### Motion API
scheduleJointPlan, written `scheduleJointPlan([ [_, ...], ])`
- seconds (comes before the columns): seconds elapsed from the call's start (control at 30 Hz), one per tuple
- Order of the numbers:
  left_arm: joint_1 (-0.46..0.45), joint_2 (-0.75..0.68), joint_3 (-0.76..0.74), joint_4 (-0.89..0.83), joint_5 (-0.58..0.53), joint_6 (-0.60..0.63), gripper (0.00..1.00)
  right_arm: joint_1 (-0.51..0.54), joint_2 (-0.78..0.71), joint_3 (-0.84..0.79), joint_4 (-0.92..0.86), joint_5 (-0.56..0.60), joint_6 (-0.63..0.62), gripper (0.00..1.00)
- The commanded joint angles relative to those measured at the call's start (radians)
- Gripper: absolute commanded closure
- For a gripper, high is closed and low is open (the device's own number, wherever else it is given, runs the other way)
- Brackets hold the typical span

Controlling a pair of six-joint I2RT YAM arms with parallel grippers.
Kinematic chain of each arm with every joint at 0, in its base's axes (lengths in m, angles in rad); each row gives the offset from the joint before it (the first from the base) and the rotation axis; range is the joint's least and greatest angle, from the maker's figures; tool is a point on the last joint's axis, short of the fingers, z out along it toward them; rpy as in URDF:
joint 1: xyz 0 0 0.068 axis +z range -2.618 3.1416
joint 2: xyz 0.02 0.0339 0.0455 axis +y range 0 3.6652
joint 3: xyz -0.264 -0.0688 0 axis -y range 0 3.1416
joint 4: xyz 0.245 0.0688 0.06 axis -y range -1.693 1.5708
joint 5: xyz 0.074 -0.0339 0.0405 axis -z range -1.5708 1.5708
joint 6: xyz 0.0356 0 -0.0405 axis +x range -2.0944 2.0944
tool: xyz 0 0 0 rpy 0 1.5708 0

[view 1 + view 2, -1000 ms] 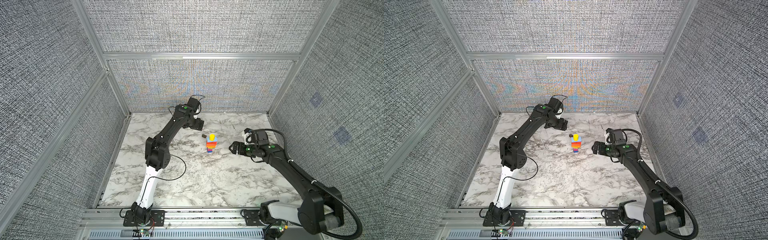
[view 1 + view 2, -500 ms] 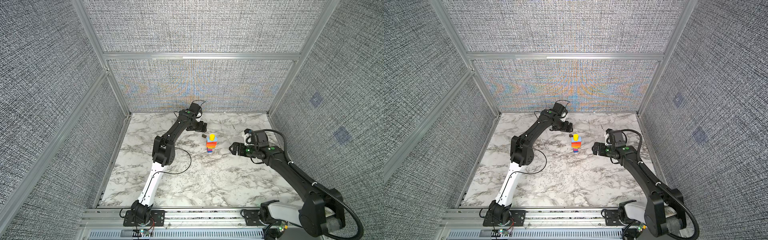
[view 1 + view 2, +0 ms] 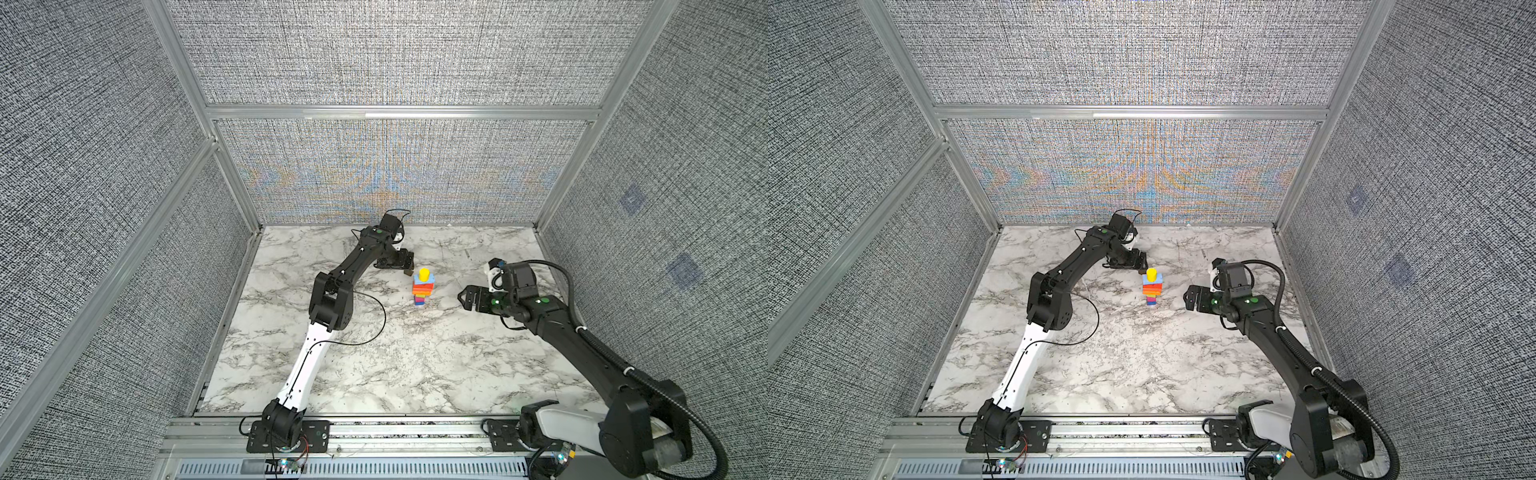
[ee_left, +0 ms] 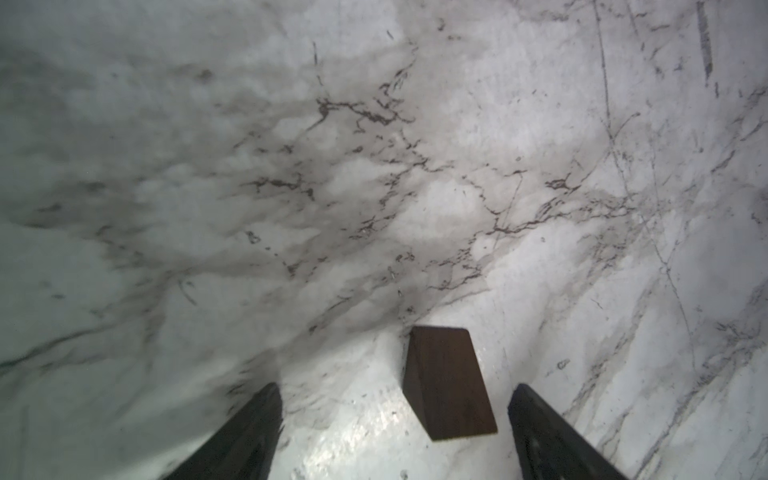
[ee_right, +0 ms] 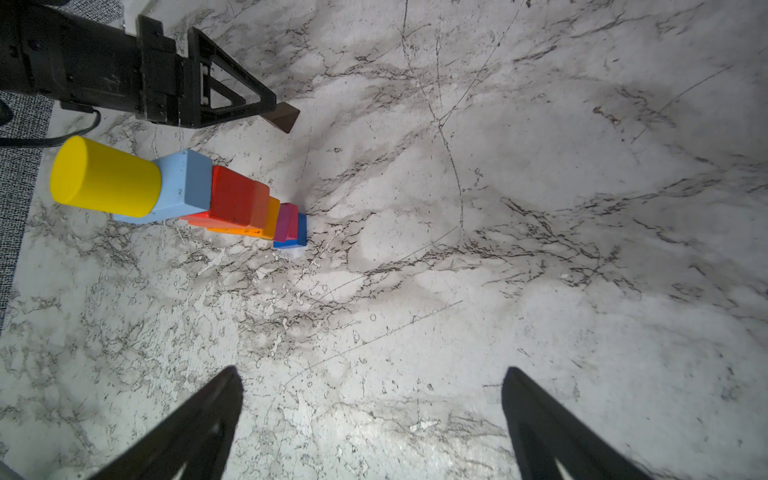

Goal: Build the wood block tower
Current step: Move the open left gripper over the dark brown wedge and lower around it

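Left fingers (image 4: pixel 245 440) are held apart around the untouched dark brown block (image 4: pixel 449 386); right fingers (image 5: pixel 548 436) are spread, empty.

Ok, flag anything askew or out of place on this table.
The tower stands, but its orange and red slabs sit staggered, overhanging the layers below. One dark brown block lies apart on the marble tabletop, between the left gripper's open jaws, untouched.

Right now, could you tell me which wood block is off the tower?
The dark brown block: it alone lies on the table, within the open left gripper, unstacked.
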Motion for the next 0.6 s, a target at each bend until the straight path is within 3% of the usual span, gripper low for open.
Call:
scheduleJointPlan([
  [0.0, 0.000, 0.009, 0.009, 0.009, 0.006, -0.018, 0.14, -0.001, -0.007, -0.002, 0.018, -0.002, 0.005, 0.01],
  [0.2, -0.001, 0.017, 0.023, -0.019, -0.064, -0.028, 0.19, 0.000, -0.020, -0.011, 0.025, -0.003, 0.009, 0.01],
  [0.57, -0.003, 0.011, 0.051, -0.085, -0.163, -0.057, 0.42, 0.000, -0.045, -0.027, 0.032, -0.005, 0.012, 0.01],
])
